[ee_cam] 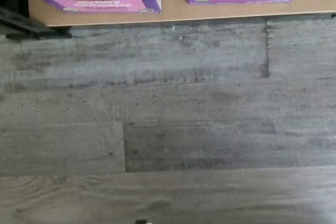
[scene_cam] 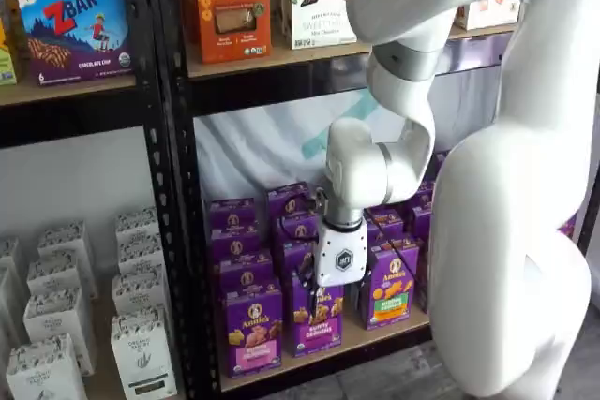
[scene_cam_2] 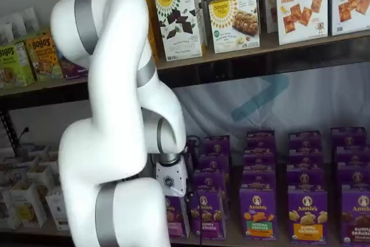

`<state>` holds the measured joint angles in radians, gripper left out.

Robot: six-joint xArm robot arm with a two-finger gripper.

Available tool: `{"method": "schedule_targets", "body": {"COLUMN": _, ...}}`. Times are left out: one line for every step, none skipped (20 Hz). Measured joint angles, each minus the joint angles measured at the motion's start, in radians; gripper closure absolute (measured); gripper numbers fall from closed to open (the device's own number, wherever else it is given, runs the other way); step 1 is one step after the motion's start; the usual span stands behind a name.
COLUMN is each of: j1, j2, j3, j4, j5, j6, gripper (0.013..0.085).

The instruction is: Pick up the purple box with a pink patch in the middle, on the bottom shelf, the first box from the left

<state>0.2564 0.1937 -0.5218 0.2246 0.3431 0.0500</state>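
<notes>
The purple box (scene_cam: pixel 253 330) is seen standing upright at the left end of the bottom shelf (scene_cam: pixel 375 336), pink panel facing out, long axis vertical. The gripper (scene_cam: pixel 319 295) is held close to it, in front of the shelf. Its fingers are apart.

My white wrist (scene_cam_2: pixel 169 182) hangs low before the purple boxes (scene_cam_2: pixel 257 212) on the bottom shelf (scene_cam_2: pixel 277 241).
</notes>
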Motion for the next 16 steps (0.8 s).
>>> {"method": "schedule_targets", "body": {"j1": 0.002, "j2": 0.021, "j3": -0.016, "j4": 0.001, "j5": -0.004, "j6": 0.001, "gripper": 0.013}}
{"method": "schedule_targets", "body": {"j1": 0.003, "j2": 0.041, "j3": -0.033, "j4": 0.0, "j5": -0.007, "j6": 0.003, "gripper": 0.013}}
{"method": "schedule_targets", "body": {"j1": 0.003, "j2": 0.066, "j3": -0.053, "j4": -0.005, "j5": -0.01, "j6": 0.007, "gripper": 0.013}}
{"method": "schedule_targets", "body": {"j1": 0.004, "j2": 0.088, "j3": -0.072, "j4": -0.01, "j5": -0.014, "j6": 0.012, "gripper": 0.013}}
{"method": "schedule_targets", "body": {"j1": 0.005, "j2": 0.104, "j3": -0.085, "j4": -0.014, "j5": -0.019, "j6": 0.017, "gripper": 0.013}}
{"method": "schedule_targets", "body": {"j1": 0.006, "j2": 0.121, "j3": -0.101, "j4": -0.02, "j5": -0.026, "j6": 0.022, "gripper": 0.013}}
{"method": "schedule_targets", "body": {"j1": 0.007, "j2": 0.138, "j3": -0.118, "j4": -0.024, "j5": -0.034, "j6": 0.027, "gripper": 0.013}}
{"method": "schedule_targets", "body": {"j1": 0.007, "j2": 0.152, "j3": -0.134, "j4": -0.029, "j5": -0.036, "j6": 0.032, "gripper": 0.013}}
{"method": "schedule_targets", "body": {"j1": 0.008, "j2": 0.163, "j3": -0.15, "j4": -0.033, "j5": -0.037, "j6": 0.036, "gripper": 0.013}}
{"method": "schedule_targets", "body": {"j1": 0.01, "j2": 0.174, "j3": -0.166, "j4": -0.036, "j5": -0.036, "j6": 0.041, "gripper": 0.013}}
{"method": "schedule_targets", "body": {"j1": 0.011, "j2": 0.184, "j3": -0.181, "j4": -0.036, "j5": -0.033, "j6": 0.043, "gripper": 0.013}}
{"method": "schedule_targets", "body": {"j1": 0.013, "j2": 0.194, "j3": -0.198, "j4": -0.035, "j5": -0.03, "j6": 0.044, "gripper": 0.013}}
{"method": "schedule_targets", "body": {"j1": 0.016, "j2": 0.208, "j3": -0.22, "j4": -0.031, "j5": -0.023, "j6": 0.044, "gripper": 0.013}}
{"method": "schedule_targets", "body": {"j1": 0.02, "j2": 0.22, "j3": -0.239, "j4": -0.028, "j5": -0.015, "j6": 0.045, "gripper": 0.013}}
{"method": "schedule_targets", "body": {"j1": 0.023, "j2": 0.231, "j3": -0.258, "j4": -0.025, "j5": -0.006, "j6": 0.046, "gripper": 0.013}}
{"method": "schedule_targets", "body": {"j1": 0.027, "j2": 0.246, "j3": -0.282, "j4": -0.024, "j5": 0.006, "j6": 0.049, "gripper": 0.013}}
